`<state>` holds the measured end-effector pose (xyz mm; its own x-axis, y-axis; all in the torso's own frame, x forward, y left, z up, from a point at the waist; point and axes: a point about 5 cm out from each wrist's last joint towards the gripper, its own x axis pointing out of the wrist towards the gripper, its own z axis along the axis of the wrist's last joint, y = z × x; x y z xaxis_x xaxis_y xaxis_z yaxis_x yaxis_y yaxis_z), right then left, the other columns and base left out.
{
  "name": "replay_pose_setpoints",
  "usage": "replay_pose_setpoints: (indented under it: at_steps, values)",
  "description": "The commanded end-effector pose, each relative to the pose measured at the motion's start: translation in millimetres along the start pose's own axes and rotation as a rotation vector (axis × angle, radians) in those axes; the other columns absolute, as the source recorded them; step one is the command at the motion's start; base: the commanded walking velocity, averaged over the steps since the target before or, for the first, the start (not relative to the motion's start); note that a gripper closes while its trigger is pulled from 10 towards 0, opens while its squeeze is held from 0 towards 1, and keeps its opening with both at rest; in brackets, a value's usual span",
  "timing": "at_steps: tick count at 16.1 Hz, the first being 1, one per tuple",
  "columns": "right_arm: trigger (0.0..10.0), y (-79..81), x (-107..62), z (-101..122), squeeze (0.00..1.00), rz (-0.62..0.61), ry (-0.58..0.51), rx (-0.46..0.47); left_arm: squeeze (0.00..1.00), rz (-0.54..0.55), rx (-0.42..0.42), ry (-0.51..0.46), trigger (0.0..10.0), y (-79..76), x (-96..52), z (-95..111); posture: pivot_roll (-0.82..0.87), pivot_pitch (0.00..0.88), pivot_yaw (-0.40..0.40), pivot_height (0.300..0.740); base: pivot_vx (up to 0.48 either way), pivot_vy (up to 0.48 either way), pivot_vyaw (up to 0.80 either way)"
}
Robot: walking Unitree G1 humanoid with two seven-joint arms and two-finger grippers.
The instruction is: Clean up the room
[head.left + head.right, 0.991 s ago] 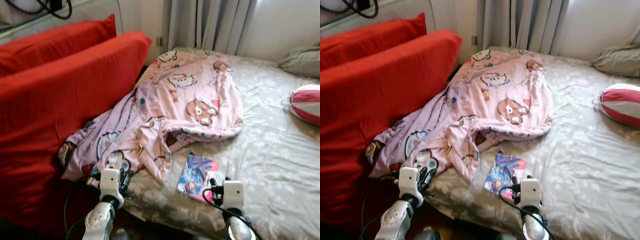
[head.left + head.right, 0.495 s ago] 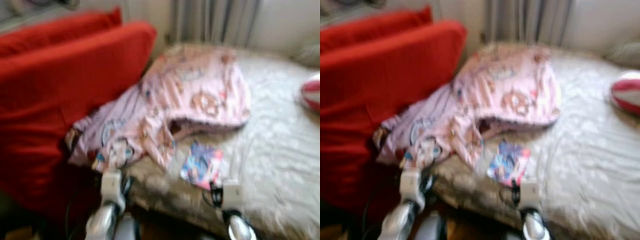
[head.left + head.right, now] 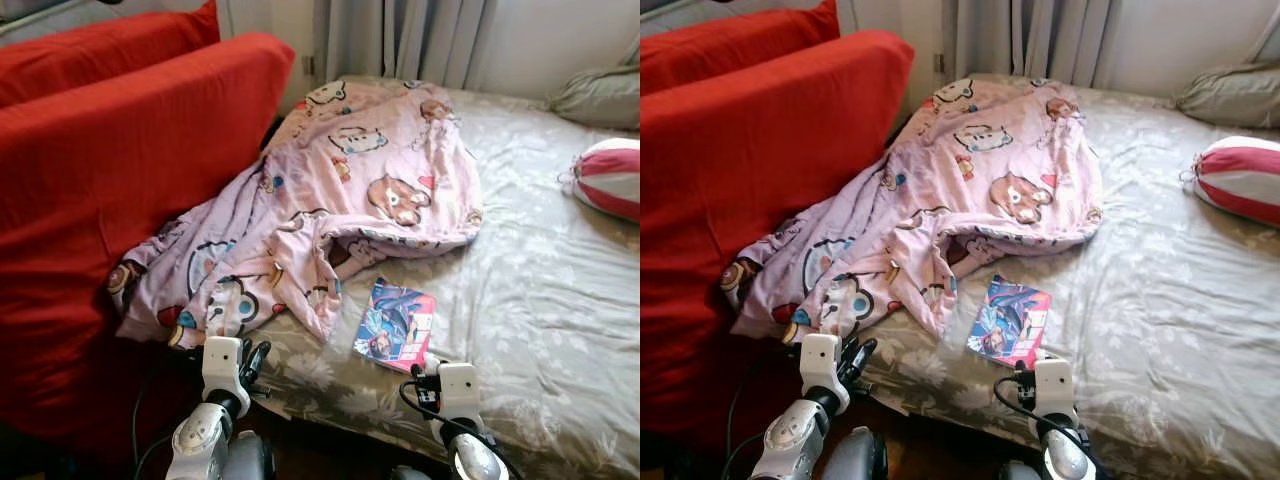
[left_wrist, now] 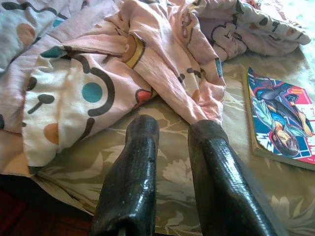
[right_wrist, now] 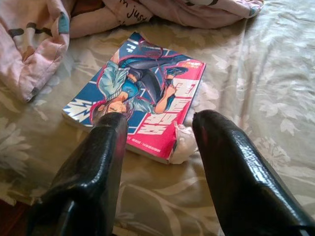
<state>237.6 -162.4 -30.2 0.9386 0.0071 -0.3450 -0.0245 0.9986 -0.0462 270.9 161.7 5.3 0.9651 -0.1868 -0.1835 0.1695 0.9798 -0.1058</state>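
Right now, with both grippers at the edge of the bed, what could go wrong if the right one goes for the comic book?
The comic book lies flat on the soft bed sheet, so the open right gripper may pinch sheet or bend the cover. A small white crumpled scrap touches the book's near corner and could be caught too. The pink blanket hangs near the open left gripper, which could snag it.

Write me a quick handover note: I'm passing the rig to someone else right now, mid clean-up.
Left hand: open, empty, aimed at the crumpled pink blanket near the bed's edge.
Right hand: open, empty, just short of the comic book, with a small white scrap beside it.
Striped pillow lies further along the bed.
Done: nothing picked up.
Left: book, scrap, blanket.
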Motion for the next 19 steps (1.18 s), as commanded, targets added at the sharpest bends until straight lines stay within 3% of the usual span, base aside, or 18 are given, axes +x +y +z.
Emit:
replay_pose_setpoints:
  at_steps: [1,10,17,18,19]
  values:
    - [10.0,-2.8,-1.5,-4.4,0.0,-0.011,0.027,0.013,0.0,-0.008,-0.012,0.008,10.0,-0.8,-0.3,-1.1,-0.04,0.079,-0.006,0.644,0.281,0.0,0.0]
    - [10.0,-5.2,-3.9,-10.4,0.0,-0.026,0.057,0.028,0.0,-0.019,-0.012,0.003,10.0,-2.0,0.3,0.0,-0.04,0.086,-0.003,0.644,0.319,0.0,0.0]
    - [10.0,-10.8,7.8,-9.9,0.0,-0.003,0.192,0.148,0.0,-0.022,-0.004,-0.026,10.0,-3.3,5.5,8.2,-0.01,0.1,0.006,0.644,0.0,0.0,0.0]
    - [10.0,-11.0,9.4,-8.5,0.86,-0.008,0.196,0.154,0.0,-0.019,-0.002,-0.031,10.0,-1.5,5.7,9.7,0.0,0.106,0.015,0.644,0.0,0.0,0.0]
    - [10.0,-10.4,13.4,-5.8,1.0,-0.016,0.221,0.184,0.0,-0.02,0.003,-0.038,10.0,0.7,6.3,12.2,0.01,0.112,0.019,0.644,0.0,0.0,0.0]
